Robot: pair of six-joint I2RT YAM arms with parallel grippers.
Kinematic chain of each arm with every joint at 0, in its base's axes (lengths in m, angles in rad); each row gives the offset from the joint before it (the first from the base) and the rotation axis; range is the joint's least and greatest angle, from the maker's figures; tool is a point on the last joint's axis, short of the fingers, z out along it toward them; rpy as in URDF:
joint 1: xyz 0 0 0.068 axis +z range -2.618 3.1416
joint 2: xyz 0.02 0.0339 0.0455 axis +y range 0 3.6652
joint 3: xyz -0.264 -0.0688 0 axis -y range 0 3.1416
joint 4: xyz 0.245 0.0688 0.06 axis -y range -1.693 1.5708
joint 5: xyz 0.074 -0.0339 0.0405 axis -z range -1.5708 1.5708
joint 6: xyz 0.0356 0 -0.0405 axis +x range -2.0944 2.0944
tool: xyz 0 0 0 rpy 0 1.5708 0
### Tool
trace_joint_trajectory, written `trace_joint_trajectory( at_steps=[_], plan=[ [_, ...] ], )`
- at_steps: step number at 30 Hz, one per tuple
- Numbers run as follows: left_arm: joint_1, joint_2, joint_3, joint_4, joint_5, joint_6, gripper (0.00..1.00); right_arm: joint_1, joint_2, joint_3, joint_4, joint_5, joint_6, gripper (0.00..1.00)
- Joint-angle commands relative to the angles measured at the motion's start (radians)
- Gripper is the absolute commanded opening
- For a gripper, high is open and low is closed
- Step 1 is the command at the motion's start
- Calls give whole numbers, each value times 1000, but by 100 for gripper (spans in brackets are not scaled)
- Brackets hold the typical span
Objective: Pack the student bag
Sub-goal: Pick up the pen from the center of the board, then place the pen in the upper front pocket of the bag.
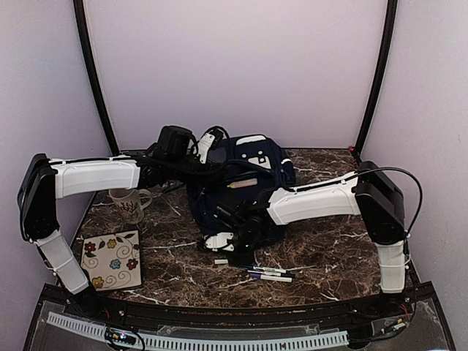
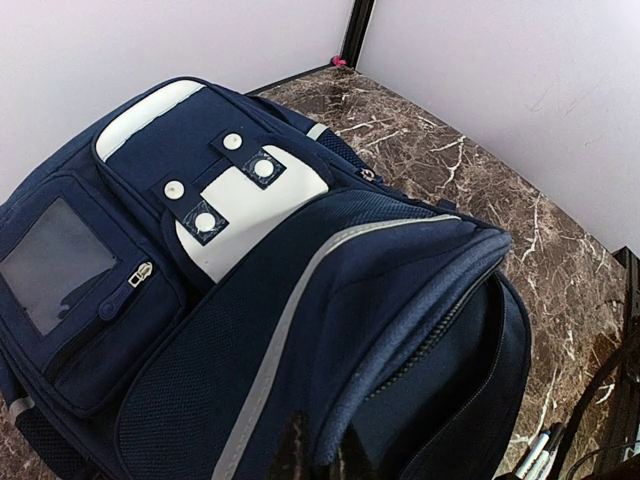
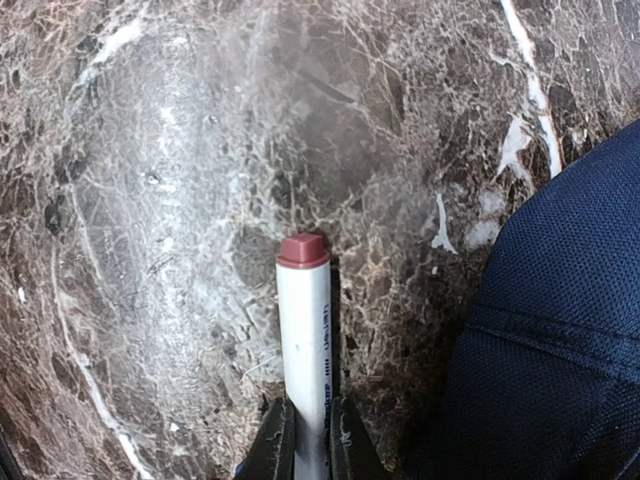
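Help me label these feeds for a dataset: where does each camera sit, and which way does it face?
Top external: above and behind the arm bases, looking down at the table, bag and mug; left arm and right arm show.
Left wrist: on the left arm, looking down across the bag's front; the left pincer pinches the bag's edge.
Right wrist: facing straight down at the table; the right pincer grips a pen.
Shared: bag and table appear in all three.

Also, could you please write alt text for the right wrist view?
The right gripper pinches a white marker with a reddish-brown cap, brown marble table behind it. The navy student bag fills the lower right corner.
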Motion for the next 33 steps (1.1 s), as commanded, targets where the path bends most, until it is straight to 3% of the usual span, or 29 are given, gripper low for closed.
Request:
trace_joint_trajectory(
  at_steps=[1, 7, 17, 33],
  plan=[
    [7, -32, 2, 57, 12, -12, 0, 9, -69, 45, -50, -53, -32, 7],
    [6, -32, 2, 57, 8, -6, 0, 8, -204, 39, -85, -36, -92, 6],
    [6, -31, 4, 63, 32, -27, 0, -51, -297, 25, -24, 213, -203, 6],
    [6, -35, 8, 58, 51, -31, 0, -107, -112, 85, 297, 547, -499, 6]
  ],
)
